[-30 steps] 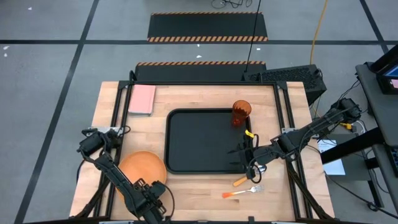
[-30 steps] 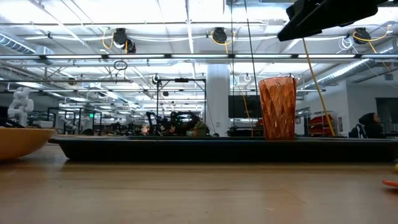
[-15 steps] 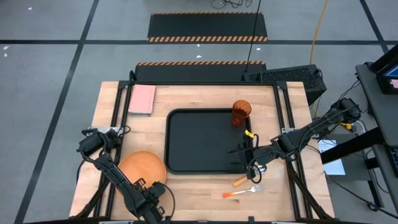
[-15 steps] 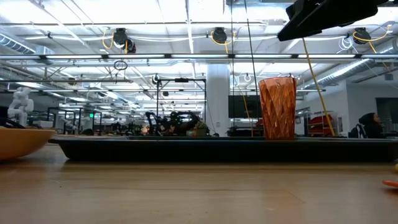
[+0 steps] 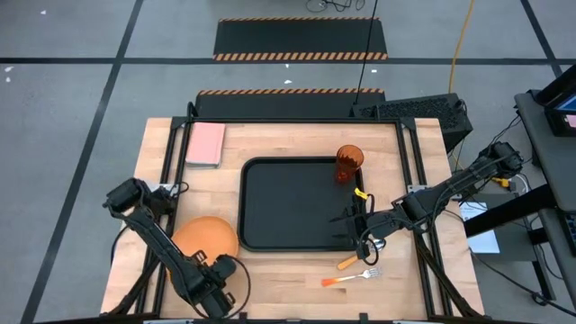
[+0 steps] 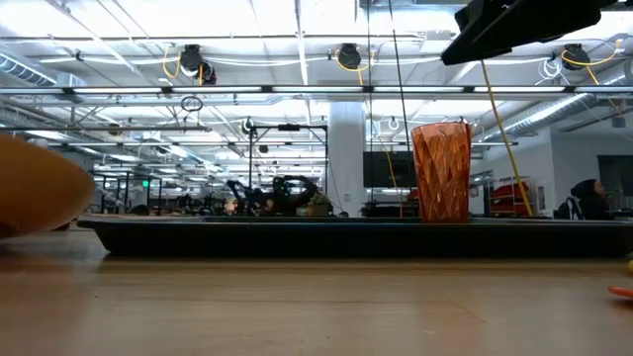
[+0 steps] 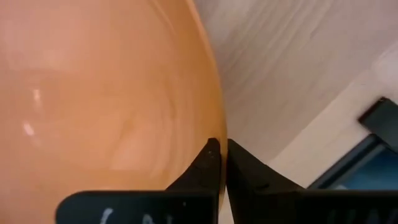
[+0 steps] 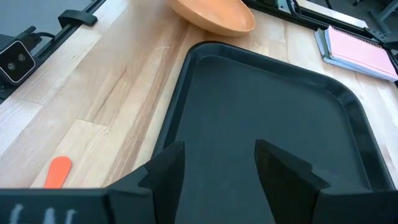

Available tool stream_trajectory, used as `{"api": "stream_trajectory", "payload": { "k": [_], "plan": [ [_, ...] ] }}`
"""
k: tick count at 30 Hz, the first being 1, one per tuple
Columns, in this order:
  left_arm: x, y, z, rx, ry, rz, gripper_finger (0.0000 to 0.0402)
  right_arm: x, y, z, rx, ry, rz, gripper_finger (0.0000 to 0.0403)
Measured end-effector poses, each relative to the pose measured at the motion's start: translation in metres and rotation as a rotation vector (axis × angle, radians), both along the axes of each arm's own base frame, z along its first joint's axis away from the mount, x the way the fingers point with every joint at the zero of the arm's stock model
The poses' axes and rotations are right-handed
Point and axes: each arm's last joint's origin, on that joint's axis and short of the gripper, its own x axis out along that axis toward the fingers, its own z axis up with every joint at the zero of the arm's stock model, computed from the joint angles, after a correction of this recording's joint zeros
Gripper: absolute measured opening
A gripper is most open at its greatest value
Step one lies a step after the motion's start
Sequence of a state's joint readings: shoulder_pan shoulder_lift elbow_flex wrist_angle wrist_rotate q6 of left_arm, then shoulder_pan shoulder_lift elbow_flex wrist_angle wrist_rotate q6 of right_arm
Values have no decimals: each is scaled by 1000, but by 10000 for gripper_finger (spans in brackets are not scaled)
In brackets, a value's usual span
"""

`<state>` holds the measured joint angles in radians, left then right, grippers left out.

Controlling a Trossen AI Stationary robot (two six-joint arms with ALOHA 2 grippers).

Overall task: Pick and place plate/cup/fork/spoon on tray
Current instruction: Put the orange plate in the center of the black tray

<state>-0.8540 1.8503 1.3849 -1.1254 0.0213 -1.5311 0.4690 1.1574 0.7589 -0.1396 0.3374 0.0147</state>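
Although the tray (image 5: 292, 203) sat ready in the middle of the tabletop (image 5: 288, 270), only one of the four pieces was on it: the cup (image 5: 349, 164) stood upright in the tray's far right corner. The plate (image 5: 203, 243) was off the tray, just beside its near left corner. The left gripper (image 5: 216, 274) had clenched its two fingers on the plate's near rim, and in the low view the plate's edge looked tipped up off the wood, so I judged the plate pickup to be under way rather than finished.

The spoon (image 5: 357, 255) and the fork (image 5: 349, 276) both lay on the tabletop just off the tray's near right corner, the fork a little nearer the front edge than the spoon; neither was held. The right gripper (image 5: 355, 219) hung over the tray's right edge with its fingers spread and nothing between them. A pink pad (image 5: 206, 143) lay beyond the tray's far left corner, apart from everything.

By my reckoning, three placements remained: plate, spoon and fork.
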Motion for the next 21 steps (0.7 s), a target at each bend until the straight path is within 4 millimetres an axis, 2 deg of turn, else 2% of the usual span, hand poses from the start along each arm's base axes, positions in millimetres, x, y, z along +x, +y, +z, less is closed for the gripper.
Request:
{"api": "stream_trajectory", "payload": {
  "k": [10, 21],
  "plan": [
    [-9, 23, 32, 6, 6, 13, 6, 0, 0, 0, -1, 1, -1, 189],
    [1, 61, 50, -3, 64, -35, 6, 0, -1, -1, -43, 3, 17, 189]
  ]
}}
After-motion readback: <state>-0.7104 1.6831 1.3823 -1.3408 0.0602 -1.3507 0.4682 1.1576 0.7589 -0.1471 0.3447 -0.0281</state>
